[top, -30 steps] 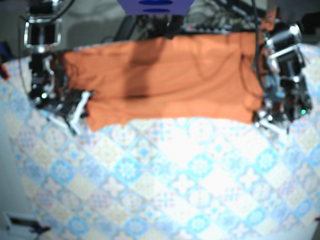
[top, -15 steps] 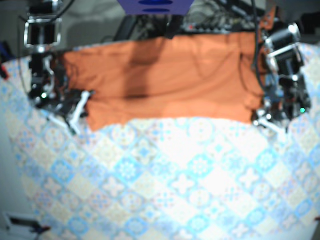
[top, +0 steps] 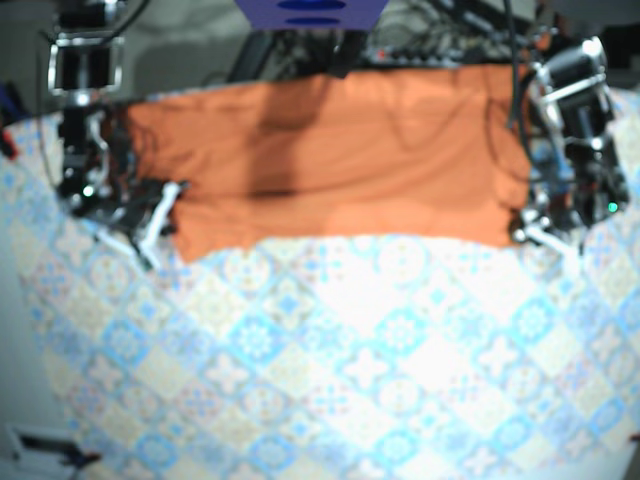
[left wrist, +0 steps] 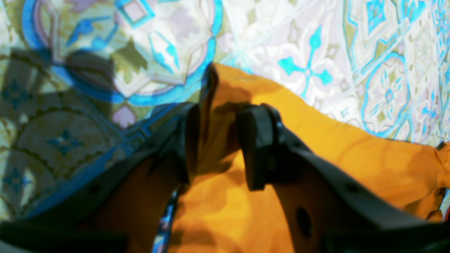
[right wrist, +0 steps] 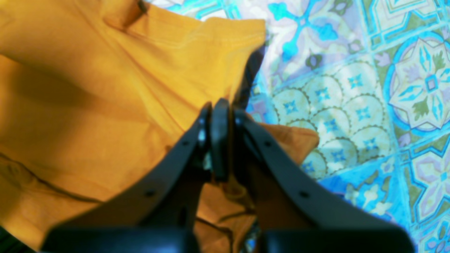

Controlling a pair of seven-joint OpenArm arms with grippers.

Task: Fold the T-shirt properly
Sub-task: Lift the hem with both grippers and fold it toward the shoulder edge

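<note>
From above, the right pincer (top: 160, 215) is seen at the left of the picture, set against the near left corner of the orange T-shirt (top: 330, 150). The shirt is spread flat and wide across the far part of the blue-patterned bench cover (top: 370, 360). A dark shadow is cast over its left half. At the right of the picture, the left pincer (top: 537, 232) is placed at the shirt's near right corner.

In the right wrist view, the left side is filled by the shirt (right wrist: 88, 88) and the right side by the bench cover (right wrist: 369, 88). The right pincer (right wrist: 219, 140) is pressed tightly together, right on the shirt's side edge. That edge is drawn up to the tips, so cloth is pinched there. A small orange corner is seen poking out just to the right of the fingers (right wrist: 267, 147).

In the left wrist view, the top and left are taken up by the bench cover (left wrist: 105, 52), and the lower right by the shirt (left wrist: 351, 147). The left pincer (left wrist: 221, 140) is partly open around a thick fold of the shirt. The fold lies loose between the two fingers (left wrist: 258, 147) and is not yet squeezed. Its corner lies unheld just past the tips.
</note>
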